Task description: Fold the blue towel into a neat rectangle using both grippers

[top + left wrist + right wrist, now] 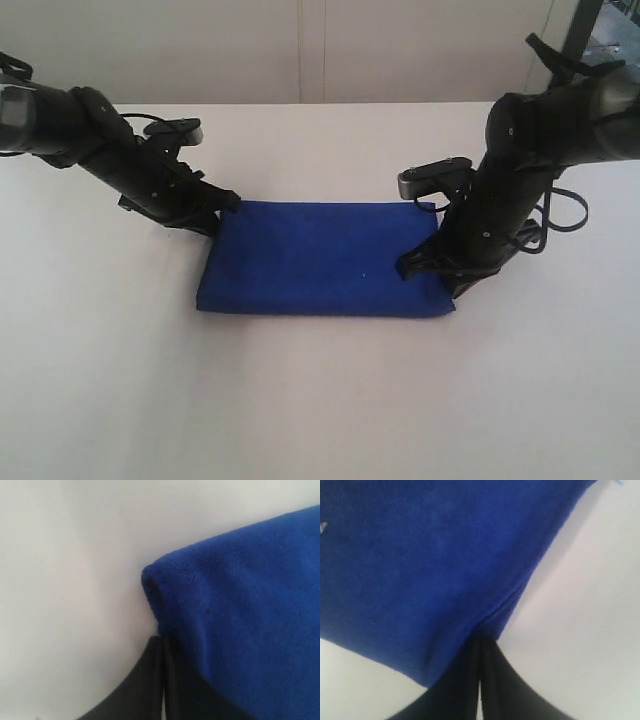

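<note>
Bare white counter (320, 400) fills the foreground of the exterior view. Behind it, mid-counter, lies the blue towel (320, 260). It is flat and already a rough rectangle, long side toward the camera, edges fairly straight. One small white fleck (364, 273) sits on its top surface.

Left pincer (228, 203) is down at the towel's far-left corner, its arm slanting in from the left edge of the view. In the left wrist view the pincer (161, 639) is clenched, jaws pressed together with only a hairline between them. The tips sit against the towel (240, 610), just under a rounded, doubled edge. Cannot tell whether any cloth is nipped.

Right pincer (407, 268) is down on the towel's right end, toward the near-right corner, its arm leaning in from the upper right. In the right wrist view the pincer (480, 632) is likewise clenched, tips meeting the towel (430, 555) at its hem. Cannot tell whether it has caught any cloth.

Both arms are low and well apart, one at each short end.
</note>
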Robot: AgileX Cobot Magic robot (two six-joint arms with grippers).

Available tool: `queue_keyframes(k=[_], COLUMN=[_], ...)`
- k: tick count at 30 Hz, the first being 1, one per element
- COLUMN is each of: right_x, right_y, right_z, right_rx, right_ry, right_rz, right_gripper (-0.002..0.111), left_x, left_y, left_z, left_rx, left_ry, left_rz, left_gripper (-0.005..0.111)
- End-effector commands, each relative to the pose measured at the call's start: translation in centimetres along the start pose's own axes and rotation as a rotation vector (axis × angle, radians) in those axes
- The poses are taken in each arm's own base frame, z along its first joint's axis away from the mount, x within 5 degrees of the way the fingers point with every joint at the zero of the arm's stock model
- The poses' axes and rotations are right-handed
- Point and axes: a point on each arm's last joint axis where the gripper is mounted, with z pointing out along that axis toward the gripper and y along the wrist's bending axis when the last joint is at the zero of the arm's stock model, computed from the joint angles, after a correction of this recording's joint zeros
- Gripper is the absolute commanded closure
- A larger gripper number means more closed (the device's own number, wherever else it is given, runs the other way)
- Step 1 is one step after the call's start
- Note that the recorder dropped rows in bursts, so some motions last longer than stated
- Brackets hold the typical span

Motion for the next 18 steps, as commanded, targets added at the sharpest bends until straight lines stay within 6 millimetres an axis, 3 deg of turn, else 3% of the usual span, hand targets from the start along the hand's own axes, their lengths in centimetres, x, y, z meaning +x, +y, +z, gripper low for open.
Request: queue_keyframes(k=[1, 10, 14, 18], right_x=[0.1, 0.4, 0.3, 0.2], right_y=[-0.1, -2.0, -2.5, -2.5], right_z=[0.0, -0.2, -0.6, -2.8], right_rx=[0.017, 0.108, 0.114, 0.122], right_ry=[0.008, 0.017, 0.0, -0.064], right_rz=[-0.001, 0.044, 0.066, 0.077], right_gripper=[0.108, 0.108, 0.108, 0.108], left_x=[0.2, 0.8, 1.1, 1.0], left_y=[-0.3, 1.3, 2.0, 1.6], left_z=[0.3, -0.8, -2.7, -5.6], left_rx=[0.023, 0.007, -0.016, -0.058], left_ry=[0.032, 0.111, 0.172, 0.187], left_rz=[-0.007, -0.018, -0.001, 0.025], left_gripper=[0.107, 0.107, 0.107, 0.107])
